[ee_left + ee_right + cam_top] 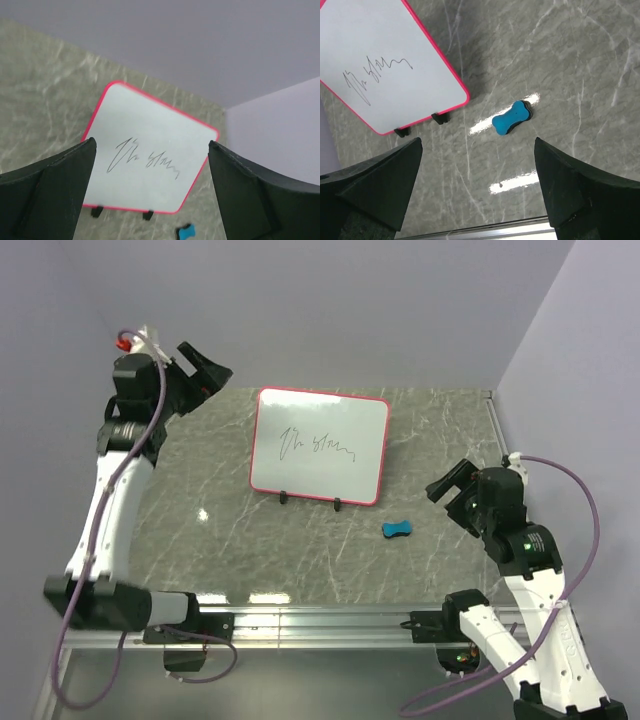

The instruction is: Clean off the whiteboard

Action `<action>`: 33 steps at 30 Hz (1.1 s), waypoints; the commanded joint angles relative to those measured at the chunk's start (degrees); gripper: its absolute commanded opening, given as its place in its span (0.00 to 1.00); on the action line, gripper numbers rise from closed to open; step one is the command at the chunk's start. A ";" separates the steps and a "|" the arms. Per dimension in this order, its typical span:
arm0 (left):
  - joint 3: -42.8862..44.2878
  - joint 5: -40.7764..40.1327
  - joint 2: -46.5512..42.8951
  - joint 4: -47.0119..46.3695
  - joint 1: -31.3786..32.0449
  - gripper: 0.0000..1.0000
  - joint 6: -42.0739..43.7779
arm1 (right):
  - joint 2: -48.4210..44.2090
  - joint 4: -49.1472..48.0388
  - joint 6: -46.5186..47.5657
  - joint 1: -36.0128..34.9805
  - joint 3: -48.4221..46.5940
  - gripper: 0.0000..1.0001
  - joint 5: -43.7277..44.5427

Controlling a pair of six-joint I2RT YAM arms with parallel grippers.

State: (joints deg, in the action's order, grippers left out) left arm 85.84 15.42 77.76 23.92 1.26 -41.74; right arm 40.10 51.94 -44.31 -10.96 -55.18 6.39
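The whiteboard (320,445) with a pink-red rim stands propped up at the middle back of the table, black scribble across its centre and two black clip feet on its near edge. It also shows in the left wrist view (150,160) and the right wrist view (385,75). A small blue bone-shaped eraser (398,530) (511,118) (185,232) lies to the right of the board's near corner. My left gripper (200,370) hangs open high at the back left, away from the board. To the right of the eraser, my right gripper (450,490) is open and empty.
Purple walls close the back and right of the grey marble table (200,530). A metal rail (320,620) runs along the near edge between the arm bases.
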 commanded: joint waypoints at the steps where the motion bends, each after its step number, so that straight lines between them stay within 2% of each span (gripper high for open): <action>1: 0.58 -15.24 -13.32 -6.82 4.10 0.99 5.25 | 1.90 0.17 -3.04 -0.46 -1.69 1.00 0.73; 2: -6.93 -14.20 -15.59 -8.61 3.50 0.99 5.26 | 2.79 0.79 -4.45 -0.46 -1.51 1.00 0.81; 3: -9.53 -13.06 -15.62 -8.37 2.27 0.99 2.91 | 3.75 1.57 -7.25 -0.38 -1.16 1.00 -0.23; 5: -9.39 -5.62 -11.35 -1.38 -2.37 0.99 -2.63 | 7.09 2.02 -9.55 -0.20 -0.81 1.00 -2.69; 6: -7.81 -2.27 -9.57 2.49 -2.31 0.99 -2.39 | 8.14 2.11 -10.69 -0.03 -0.55 0.99 -3.92; 8: -6.48 -4.33 -8.24 6.20 0.05 0.99 -0.38 | 10.61 1.67 -14.38 -0.03 0.15 0.98 -7.78; 9: -7.17 -9.22 -9.02 6.31 0.58 0.99 0.16 | 11.23 1.15 -17.70 -0.03 0.68 0.98 -8.76; 12: -10.95 -13.12 -12.80 6.22 0.68 0.99 0.25 | 12.11 -2.70 -23.60 -0.03 5.41 0.96 -12.36; 15: -12.98 -12.43 -14.21 8.15 0.68 0.99 1.74 | 13.25 -4.04 -28.26 -0.03 8.23 0.94 -13.16; 25: -16.93 -13.40 -17.37 10.35 1.29 0.99 6.05 | 23.34 -9.93 -33.11 -0.38 12.55 0.87 -12.20; 30: -16.94 -14.19 -16.85 10.09 2.87 0.97 6.93 | 28.97 -11.42 -33.12 -1.34 10.18 0.77 -9.48; 31: -16.94 -14.10 -16.50 10.00 3.22 0.97 7.37 | 29.77 -11.77 -33.03 -1.52 9.92 0.71 -9.38; 33: -16.85 -14.28 -16.15 10.00 3.49 0.97 7.55 | 32.66 -12.04 -32.68 -2.48 8.87 0.69 -8.86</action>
State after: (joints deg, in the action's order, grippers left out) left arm 68.99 2.09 61.28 34.22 4.16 -36.05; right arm 70.08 41.95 -76.09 -12.05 -43.24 -5.08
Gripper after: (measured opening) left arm 0.968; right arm 0.701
